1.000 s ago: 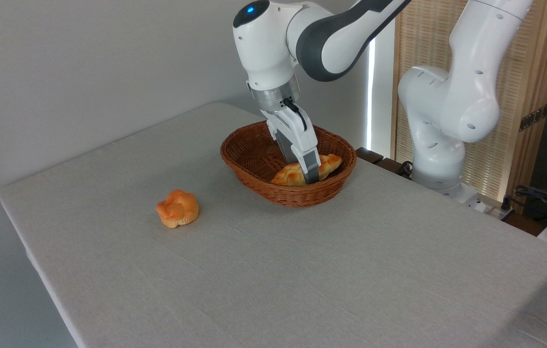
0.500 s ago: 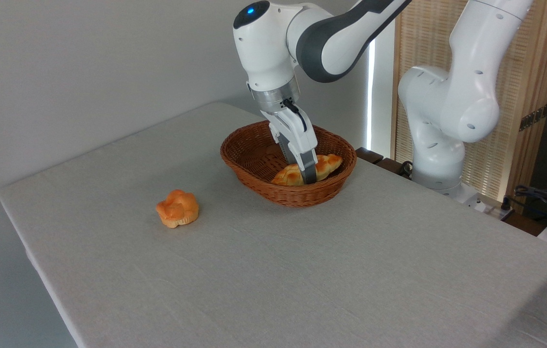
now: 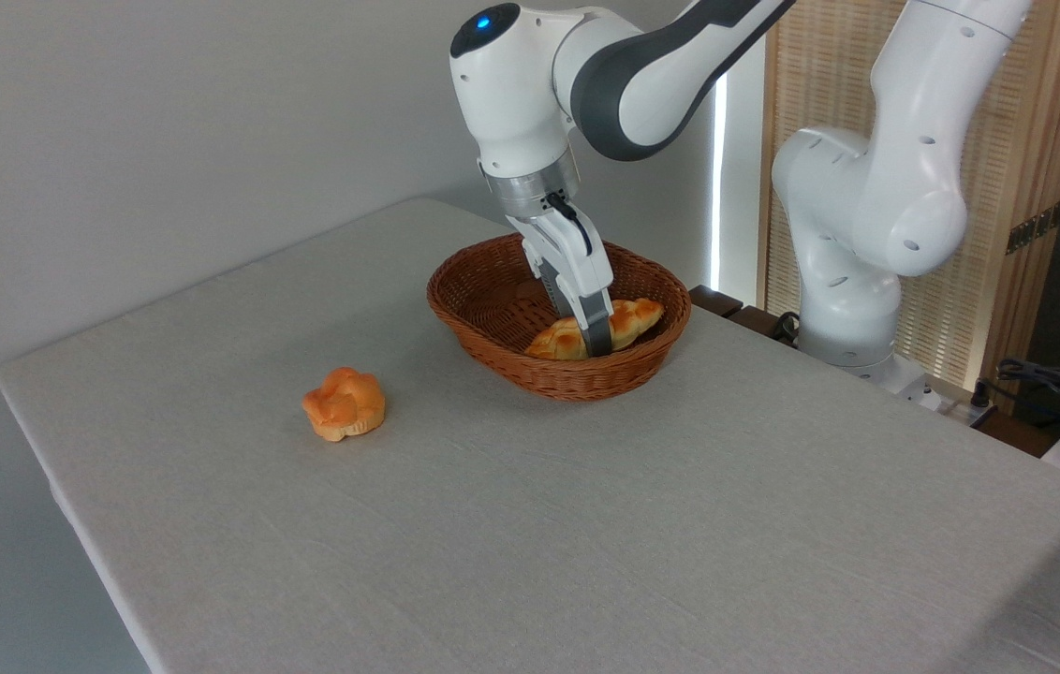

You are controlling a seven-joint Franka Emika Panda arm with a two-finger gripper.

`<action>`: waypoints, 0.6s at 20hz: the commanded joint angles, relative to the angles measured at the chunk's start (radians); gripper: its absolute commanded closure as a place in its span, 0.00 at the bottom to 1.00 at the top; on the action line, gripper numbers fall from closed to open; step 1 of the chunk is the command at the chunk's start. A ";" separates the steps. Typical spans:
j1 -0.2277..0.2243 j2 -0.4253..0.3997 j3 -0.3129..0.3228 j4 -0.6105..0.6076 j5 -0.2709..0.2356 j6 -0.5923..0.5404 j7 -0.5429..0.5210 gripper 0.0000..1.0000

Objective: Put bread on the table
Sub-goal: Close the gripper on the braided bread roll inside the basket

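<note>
Gripper (image 3: 594, 339) fingers clamped across glossy braided bread (image 3: 628, 320) inside brown woven wicker basket (image 3: 493, 332); lumpy flower-shaped orange bun (image 3: 344, 402) sits on matte grey cloth table (image 3: 586, 524)

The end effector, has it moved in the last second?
No, the end effector has stayed in place inside the basket, bread in its grip.

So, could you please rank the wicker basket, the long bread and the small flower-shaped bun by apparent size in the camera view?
1. Wicker basket, clearly largest.
2. Bread, partly hidden by the gripper.
3. Flower-shaped bun, smallest, though it sits nearer the camera.
</note>
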 commanded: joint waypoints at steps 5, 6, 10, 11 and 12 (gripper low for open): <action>-0.016 0.004 0.013 0.033 -0.013 -0.006 -0.014 0.79; -0.016 0.006 0.013 0.049 -0.013 -0.027 -0.012 0.79; -0.016 0.011 0.013 0.137 -0.031 -0.127 -0.017 0.79; -0.016 0.011 0.013 0.163 -0.043 -0.158 -0.017 0.79; -0.016 0.011 0.015 0.221 -0.066 -0.217 -0.015 0.79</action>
